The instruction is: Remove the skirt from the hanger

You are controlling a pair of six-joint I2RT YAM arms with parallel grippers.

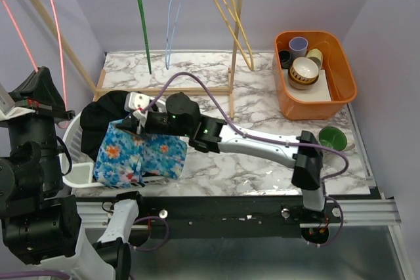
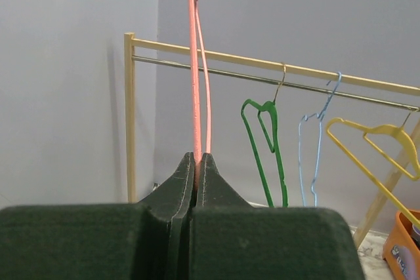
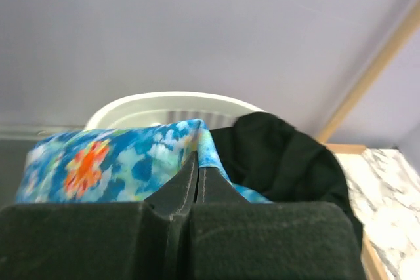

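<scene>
The black garment [image 1: 105, 113] lies bunched in a white basket [image 1: 73, 137] at the left, off any hanger; it also shows in the right wrist view [image 3: 282, 155]. The light-blue hanger [image 1: 172, 18] hangs bare on the rail, also seen in the left wrist view [image 2: 315, 155]. My right gripper [image 3: 199, 155] is shut on the edge of a blue floral-print garment [image 1: 141, 155] draped over the basket's front. My left gripper [image 2: 195, 157] is shut on a thin pink hanger [image 2: 194, 63], held up at the far left [image 1: 56, 37].
A green hanger [image 1: 141, 24] and a yellow hanger [image 1: 233, 18] hang on the wooden rack's rail. An orange bin [image 1: 341, 73] with bowls and cups stands at the back right. A green bowl [image 1: 333, 138] sits near the right arm's elbow.
</scene>
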